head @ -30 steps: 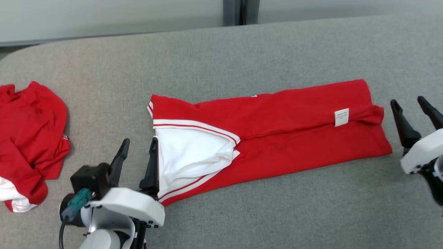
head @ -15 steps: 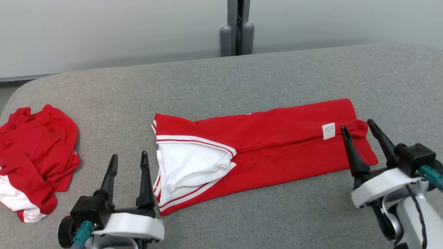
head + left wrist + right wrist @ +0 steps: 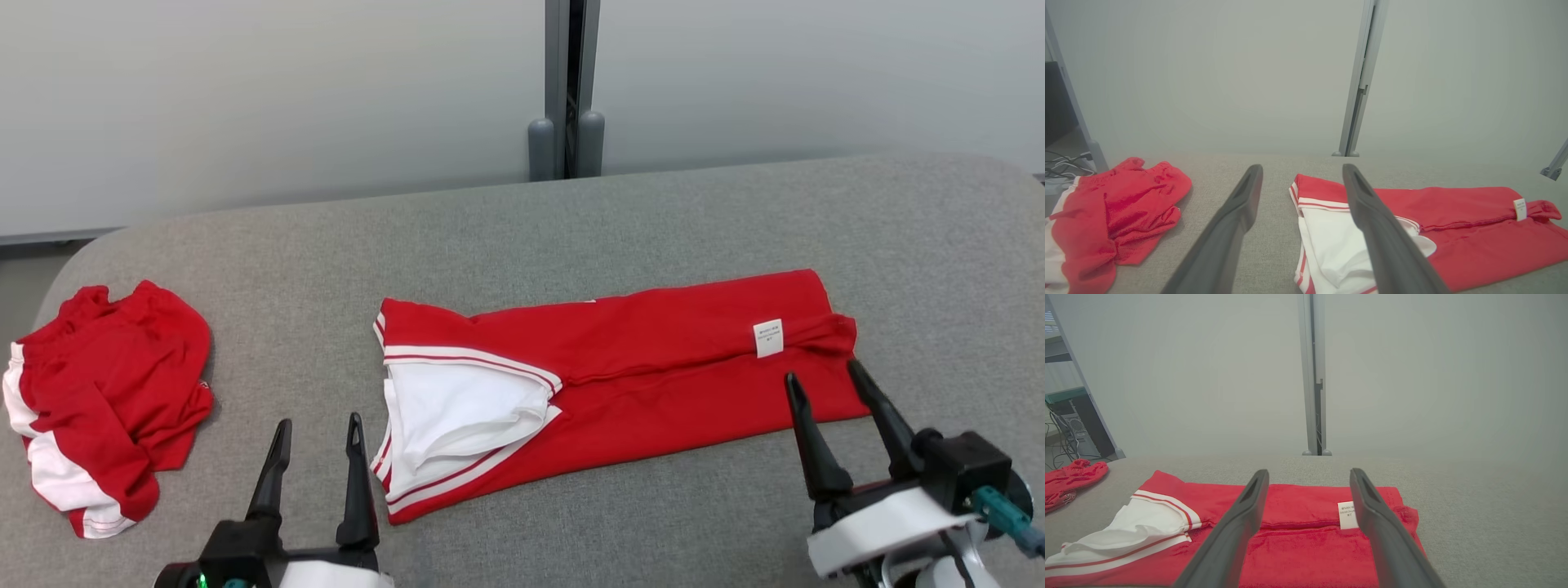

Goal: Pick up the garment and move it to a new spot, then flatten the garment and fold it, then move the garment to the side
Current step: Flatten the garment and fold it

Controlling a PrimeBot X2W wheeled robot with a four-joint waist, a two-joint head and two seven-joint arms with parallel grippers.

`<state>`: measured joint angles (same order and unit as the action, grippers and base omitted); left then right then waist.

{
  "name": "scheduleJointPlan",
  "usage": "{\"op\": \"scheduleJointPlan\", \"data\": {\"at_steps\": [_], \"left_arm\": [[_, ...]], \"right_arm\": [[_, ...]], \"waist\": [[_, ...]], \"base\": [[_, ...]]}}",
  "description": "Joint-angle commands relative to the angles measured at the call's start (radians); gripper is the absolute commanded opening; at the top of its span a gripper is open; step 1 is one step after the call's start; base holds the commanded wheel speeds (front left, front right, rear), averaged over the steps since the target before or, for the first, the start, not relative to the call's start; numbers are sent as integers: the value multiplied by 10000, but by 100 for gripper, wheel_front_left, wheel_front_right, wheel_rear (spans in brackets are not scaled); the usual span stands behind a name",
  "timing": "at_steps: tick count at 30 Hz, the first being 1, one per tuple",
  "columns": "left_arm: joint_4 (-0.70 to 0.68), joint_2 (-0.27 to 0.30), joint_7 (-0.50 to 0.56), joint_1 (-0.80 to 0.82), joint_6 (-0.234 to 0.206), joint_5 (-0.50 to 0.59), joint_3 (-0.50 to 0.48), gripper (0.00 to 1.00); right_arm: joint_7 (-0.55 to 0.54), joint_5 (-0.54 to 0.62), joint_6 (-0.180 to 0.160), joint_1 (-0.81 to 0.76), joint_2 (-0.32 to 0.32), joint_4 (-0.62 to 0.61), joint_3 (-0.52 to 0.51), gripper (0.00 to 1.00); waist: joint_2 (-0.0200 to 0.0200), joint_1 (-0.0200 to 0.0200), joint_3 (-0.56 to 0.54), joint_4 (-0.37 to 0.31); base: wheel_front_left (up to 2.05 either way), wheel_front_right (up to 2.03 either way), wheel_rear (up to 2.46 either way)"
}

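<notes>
The garment is red with a white striped panel at its left end and a small white label near its right end. It lies folded into a long strip across the middle of the grey table. My left gripper stands open just off the garment's near left corner, holding nothing. My right gripper is open at the near edge of the garment's right end, also holding nothing. The left wrist view has the open left gripper pointing past the white panel. Seen from the right wrist, the right gripper frames the label.
A second red and white garment lies crumpled at the table's far left edge. A grey post stands against the pale wall behind the table. Bare grey table surface stretches behind and to the right of the folded garment.
The head camera has tilted up, showing more wall. My left gripper has drawn back from the garment's left edge. My right gripper has come in from the right to the garment's near right end.
</notes>
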<state>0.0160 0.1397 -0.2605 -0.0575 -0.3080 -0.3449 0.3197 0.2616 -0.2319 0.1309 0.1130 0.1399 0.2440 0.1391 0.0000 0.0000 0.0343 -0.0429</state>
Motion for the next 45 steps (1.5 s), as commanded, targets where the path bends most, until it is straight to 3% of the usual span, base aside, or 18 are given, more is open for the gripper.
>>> {"op": "scheduleJointPlan", "data": {"at_steps": [1,12,23,32,38,45], "left_arm": [[28,-95,-53,-255,141,251,-169,100],[-27,-559,-49,-1022,783,1274,-1020,100],[217,-792,-50,-1165,1331,1530,-1353,100],[281,-865,-50,-1176,1359,1595,-1540,100],[280,-875,-51,-1007,1438,1694,-1485,100],[162,-874,-49,-746,1517,1775,-1140,100]], "right_arm": [[55,-66,-3,-328,2,-18,-20,100],[55,-183,-3,-990,-167,-354,-189,100],[57,-110,-3,-1145,-205,-282,-89,100],[57,-374,-3,-1048,-153,-70,-6,100],[58,-1009,-3,-667,-118,696,-21,100],[-328,-2931,-1,706,182,2793,-250,100]], "waist": [[0,0,-221,-25],[0,0,-532,-33],[0,0,-609,-28],[0,0,-523,-71],[0,0,-358,-78],[0,0,54,-61]], "base": [[0,0,0],[0,0,0],[0,0,0],[0,0,0],[0,0,0],[0,0,0]]}}
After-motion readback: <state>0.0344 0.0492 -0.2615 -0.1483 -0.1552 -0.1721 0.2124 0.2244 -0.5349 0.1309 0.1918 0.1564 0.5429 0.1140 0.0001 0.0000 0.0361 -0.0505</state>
